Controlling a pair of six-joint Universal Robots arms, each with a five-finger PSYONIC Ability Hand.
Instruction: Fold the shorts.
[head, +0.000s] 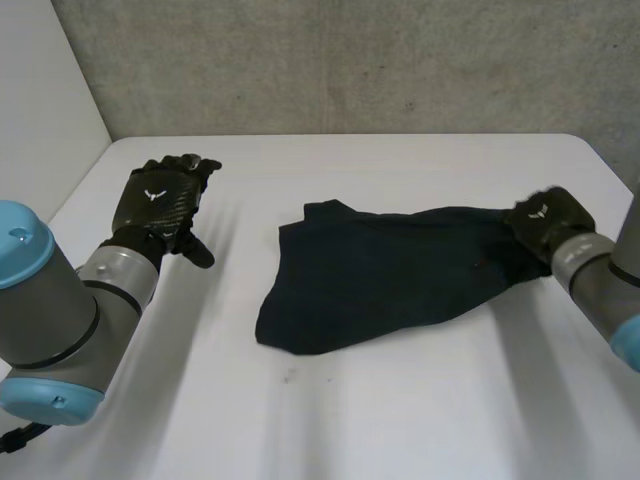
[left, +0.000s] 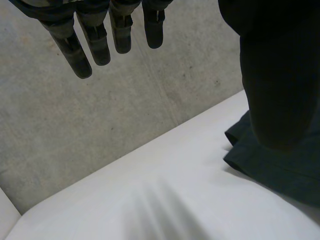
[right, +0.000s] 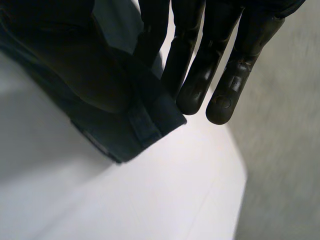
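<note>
The shorts - dark navy, loosely spread and rumpled - lay on the white table from its middle toward the right side, not yet folded into any neat shape. At the left, the left hand hung above the table well apart from the cloth, its fingers straight and spread, holding nothing; in its wrist view a hemmed corner of the shorts lay beyond its thumb. Across the middle, the cloth narrowed and rose slightly toward its right end. There the right hand was on the right edge of the shorts, and in its wrist view the fingers were nearly straight with a banded edge caught between them and the thumb, raised a little off the table. The step in hand looked like the first fold - the right end taken up, ready to be carried over toward the left. That move would call for a low, even sweep across the cloth, and probably for the left hand to come down and pin the near-left edge so the whole garment would not drag.
</note>
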